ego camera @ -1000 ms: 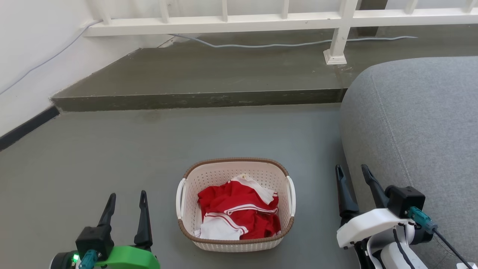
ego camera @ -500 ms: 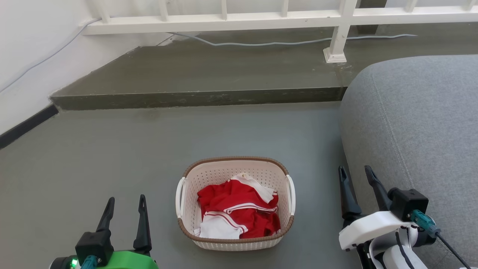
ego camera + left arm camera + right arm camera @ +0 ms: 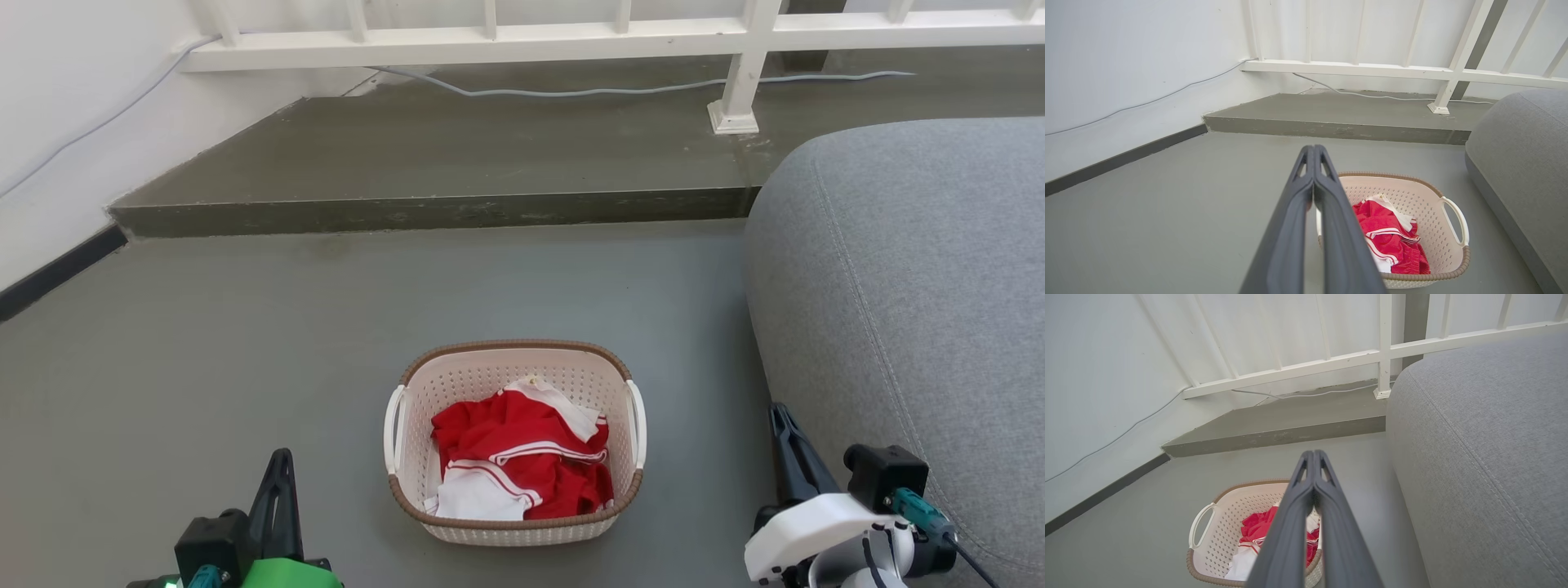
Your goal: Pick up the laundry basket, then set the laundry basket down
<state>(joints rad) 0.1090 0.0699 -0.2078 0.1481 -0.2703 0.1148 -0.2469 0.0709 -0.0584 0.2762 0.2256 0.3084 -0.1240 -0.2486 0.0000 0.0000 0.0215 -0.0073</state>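
The laundry basket (image 3: 482, 382) stands upright on the floor (image 3: 245, 327), well short of the raised step (image 3: 424, 214) at the floor's far edge and near the grey sofa (image 3: 898, 286) along its right edge. Red and white clothes (image 3: 522, 465) lie heaped inside, toward the near wall. My left claw (image 3: 282, 465) hangs off the basket's left side and my right claw (image 3: 781, 425) off its right. Both are clear of it, each with its fingers pressed together and holding nothing.

A basket on the floor with both claws empty fits a lift still ahead of me, or one already done and put back, and I can't tell which.

The risks as I judge them:
- With the fingers together, neither claw can pass around a handle. Pushed at the left handle (image 3: 394, 429) or the right handle (image 3: 638, 425) like this, they would likely shove the light basket across the smooth floor.
- A hold on one handle only would probably tip it, and the clothes would spill over the rim.
- My right claw sits close to the sofa, so a wide swing there could snag the fabric.
- A stray sweep from either claw could knock the basket over.
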